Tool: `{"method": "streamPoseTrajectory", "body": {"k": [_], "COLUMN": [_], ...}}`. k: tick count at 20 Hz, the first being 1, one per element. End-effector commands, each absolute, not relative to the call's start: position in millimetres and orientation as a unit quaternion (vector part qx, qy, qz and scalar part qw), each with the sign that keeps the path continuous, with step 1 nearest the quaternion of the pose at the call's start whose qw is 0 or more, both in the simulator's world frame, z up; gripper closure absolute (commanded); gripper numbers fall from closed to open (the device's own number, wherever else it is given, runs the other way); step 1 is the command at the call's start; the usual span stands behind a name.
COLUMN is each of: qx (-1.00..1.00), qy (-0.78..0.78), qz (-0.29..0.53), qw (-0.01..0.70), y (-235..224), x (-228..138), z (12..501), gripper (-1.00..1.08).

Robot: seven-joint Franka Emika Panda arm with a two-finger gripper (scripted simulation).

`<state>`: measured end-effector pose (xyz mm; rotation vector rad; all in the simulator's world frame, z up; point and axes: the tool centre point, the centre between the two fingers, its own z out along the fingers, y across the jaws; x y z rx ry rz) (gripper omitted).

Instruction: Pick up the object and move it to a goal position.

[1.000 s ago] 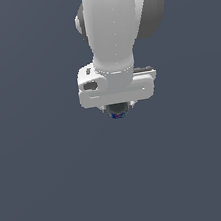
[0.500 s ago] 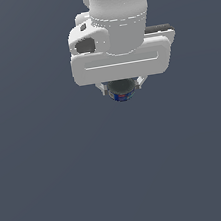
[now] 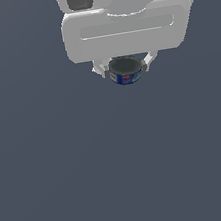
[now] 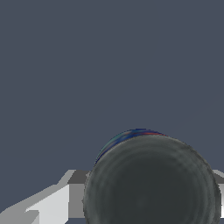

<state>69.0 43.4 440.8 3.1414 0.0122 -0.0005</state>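
Note:
The object is a small squat can (image 3: 125,71) with a blue label and a dark grey top. It hangs just under the white hand of the arm, near the top of the exterior view. My gripper (image 3: 125,70) is shut on it, one white finger (image 3: 99,69) on each side. In the wrist view the can's dark grey top (image 4: 151,183) fills the near part of the picture, with a strip of blue label along its far rim and a white finger (image 4: 50,204) beside it. No goal marker shows.
A plain dark grey surface (image 3: 117,172) fills both views. The arm's white hand (image 3: 129,21) covers the top of the exterior view.
The arm and the can have grown larger in the exterior view and shifted up and to its right. The can stays between the fingers.

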Motion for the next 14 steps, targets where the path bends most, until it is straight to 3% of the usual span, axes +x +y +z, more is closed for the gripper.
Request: {"method": "streamPoseTrajectory", "body": {"k": [1,14], "qx": [1.0,1.0], "qy": [0.004,0.004], "qz": [0.0,0.0], "qw": [0.0,0.0], "y": [45,49], "x": [71,79], "z": [453,485], "gripper": [1.08,1.08]}}
